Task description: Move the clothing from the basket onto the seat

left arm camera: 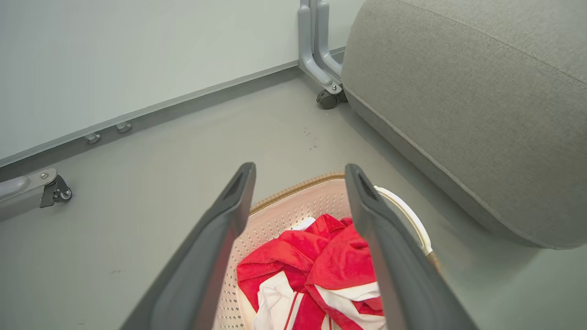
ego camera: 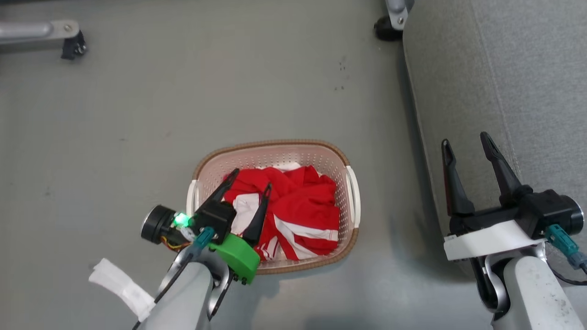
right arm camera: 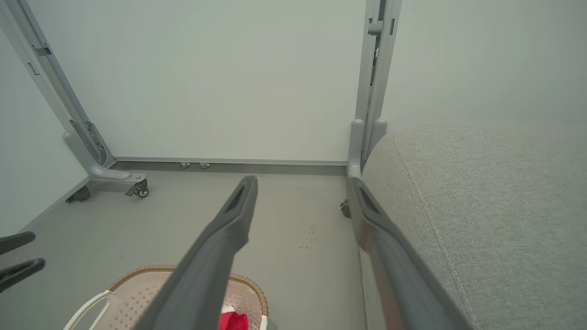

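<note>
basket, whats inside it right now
Inside the basket lies a crumpled heap of red clothing with white stripes and panels. Perforated wall shows along the far side. The bottom is covered by the fabric, and the left gripper hides the near-left part.

No readable text or labels

Spread fingers of right gripper, basket with clothing lower left, seat right
</note>
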